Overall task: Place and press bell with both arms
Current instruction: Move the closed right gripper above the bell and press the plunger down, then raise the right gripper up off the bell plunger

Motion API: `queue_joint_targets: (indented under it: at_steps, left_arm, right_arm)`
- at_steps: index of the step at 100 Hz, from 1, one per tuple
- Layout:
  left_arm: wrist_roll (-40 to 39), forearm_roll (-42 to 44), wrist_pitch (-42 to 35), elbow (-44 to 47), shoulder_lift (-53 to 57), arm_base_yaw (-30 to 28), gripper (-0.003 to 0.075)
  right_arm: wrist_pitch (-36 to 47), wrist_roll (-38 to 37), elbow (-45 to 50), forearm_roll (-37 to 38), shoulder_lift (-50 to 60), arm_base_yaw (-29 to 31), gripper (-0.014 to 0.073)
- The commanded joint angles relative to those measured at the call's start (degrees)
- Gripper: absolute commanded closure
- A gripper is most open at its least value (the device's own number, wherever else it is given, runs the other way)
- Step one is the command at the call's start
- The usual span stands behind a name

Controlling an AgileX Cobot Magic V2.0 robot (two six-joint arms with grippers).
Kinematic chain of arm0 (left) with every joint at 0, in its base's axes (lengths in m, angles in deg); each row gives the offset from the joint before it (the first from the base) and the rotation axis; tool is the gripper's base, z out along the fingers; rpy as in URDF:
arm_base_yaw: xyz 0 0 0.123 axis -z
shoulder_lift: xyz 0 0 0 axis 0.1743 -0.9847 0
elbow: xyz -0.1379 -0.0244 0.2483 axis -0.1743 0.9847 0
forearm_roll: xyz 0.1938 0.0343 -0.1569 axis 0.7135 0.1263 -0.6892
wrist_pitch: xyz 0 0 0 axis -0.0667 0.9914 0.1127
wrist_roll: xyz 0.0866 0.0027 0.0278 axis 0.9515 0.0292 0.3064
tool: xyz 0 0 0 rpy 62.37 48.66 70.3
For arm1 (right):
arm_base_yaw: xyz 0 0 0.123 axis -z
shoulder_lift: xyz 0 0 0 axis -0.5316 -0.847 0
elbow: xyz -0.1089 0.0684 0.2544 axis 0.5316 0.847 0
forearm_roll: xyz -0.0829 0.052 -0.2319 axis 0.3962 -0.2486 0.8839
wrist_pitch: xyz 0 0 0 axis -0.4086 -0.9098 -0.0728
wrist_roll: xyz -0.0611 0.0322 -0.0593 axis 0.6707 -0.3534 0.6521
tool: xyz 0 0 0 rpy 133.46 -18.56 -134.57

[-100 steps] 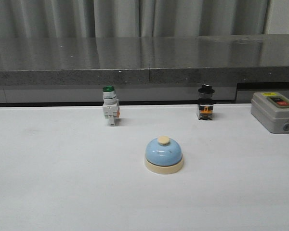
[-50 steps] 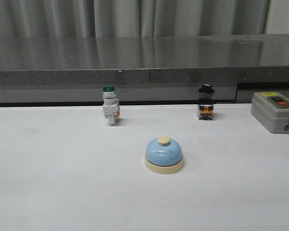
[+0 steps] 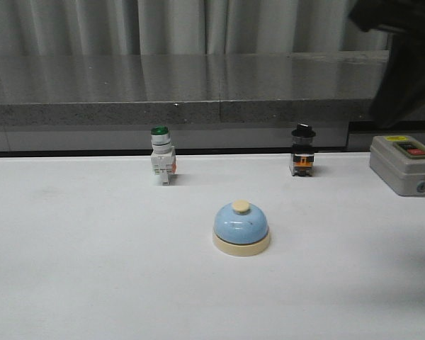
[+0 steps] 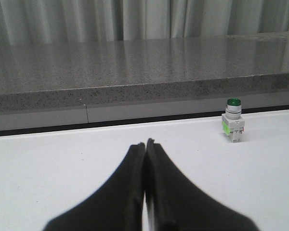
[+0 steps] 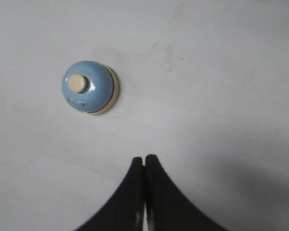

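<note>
The light-blue bell [image 3: 241, 227] with its cream base and cream button stands upright on the white table, near the middle. It also shows from above in the right wrist view, bell [image 5: 89, 87]. My right gripper [image 5: 144, 159] is shut and empty, high above the table and apart from the bell. A dark part of the right arm [image 3: 400, 53] shows at the top right of the front view. My left gripper [image 4: 145, 143] is shut and empty, high above the table, away from the bell.
A green-capped white push-button switch [image 3: 161, 155] stands behind and left of the bell, also seen as switch [image 4: 232, 120]. A black-capped switch [image 3: 302, 150] stands behind right. A grey box with red and black buttons [image 3: 404, 164] sits at the far right. A grey stone ledge [image 3: 198, 88] runs along the back.
The right arm has come into the front view at the top right, where nothing showed before. The bell and switches have not moved.
</note>
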Motion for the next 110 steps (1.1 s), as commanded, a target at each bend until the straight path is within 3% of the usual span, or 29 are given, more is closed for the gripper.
queue_joint_targets:
  at_steps: [1,53,110]
  left_arm:
    - [-0.53,0.01,-4.62,2.4,1.68,-0.17,0.0741]
    - [-0.53,0.01,-4.62,2.4,1.68,-0.17,0.0741]
    - [-0.53,0.01,-4.62,2.4,1.68,-0.17,0.0741]
  right_arm:
    - [2.73,0.74,-4.22,-1.04,-2.11,-2.17,0.0654]
    - [3.3,0.74,-17.17,-1.04,-21.73,-12.11,0.0654]
    - [2.8,0.69,-19.92,1.41,-26.17,-13.38,0.0654]
